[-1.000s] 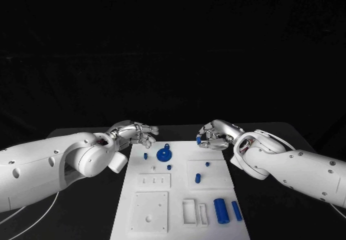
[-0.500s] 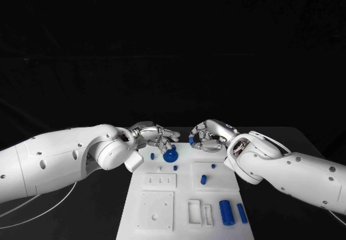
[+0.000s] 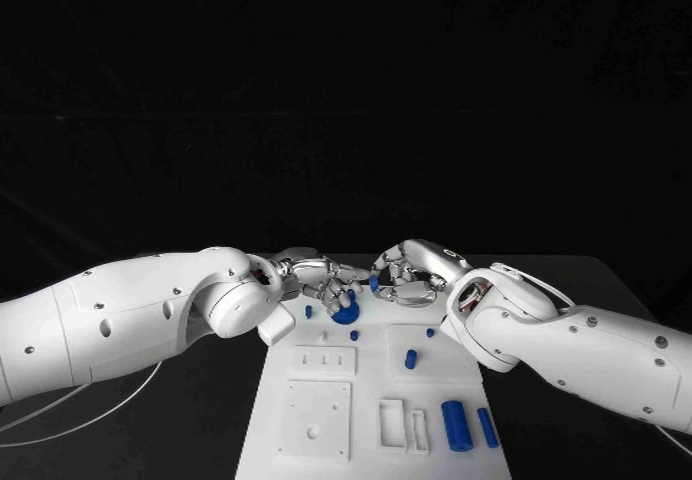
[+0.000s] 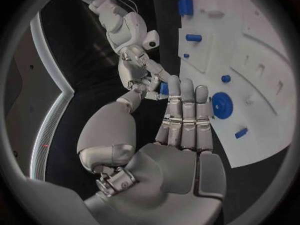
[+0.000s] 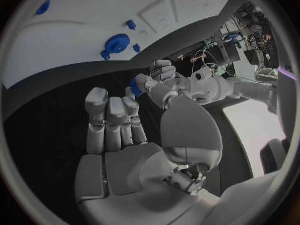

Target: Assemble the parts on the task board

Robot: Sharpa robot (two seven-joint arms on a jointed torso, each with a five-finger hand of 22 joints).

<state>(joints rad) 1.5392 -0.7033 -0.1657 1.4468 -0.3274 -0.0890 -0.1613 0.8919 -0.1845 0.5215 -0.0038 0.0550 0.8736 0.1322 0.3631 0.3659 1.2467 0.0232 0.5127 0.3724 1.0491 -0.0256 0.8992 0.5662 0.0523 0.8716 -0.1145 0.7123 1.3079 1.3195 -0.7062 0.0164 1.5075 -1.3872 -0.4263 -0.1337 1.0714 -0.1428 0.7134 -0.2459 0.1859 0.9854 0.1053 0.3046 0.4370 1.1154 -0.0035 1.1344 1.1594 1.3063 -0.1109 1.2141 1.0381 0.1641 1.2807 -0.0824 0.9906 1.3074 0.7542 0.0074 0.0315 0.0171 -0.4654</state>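
Both hands meet over the far end of the task board (image 3: 433,375). Left hand (image 3: 326,283) reaches in above the blue gear (image 3: 346,314), fingers extended side by side, holding nothing. Right hand (image 3: 408,274) is curled, thumb and fingertips pinching a small blue part (image 3: 375,284) opposite it.

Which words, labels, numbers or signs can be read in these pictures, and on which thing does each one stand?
None can be read.
The task board carries no print in the head view or in either wrist view, only recesses and holes.
The blue parts, such as the gear and the large cylinder, carry no marking.
The left hand and the right hand carry no lettering that can be made out.
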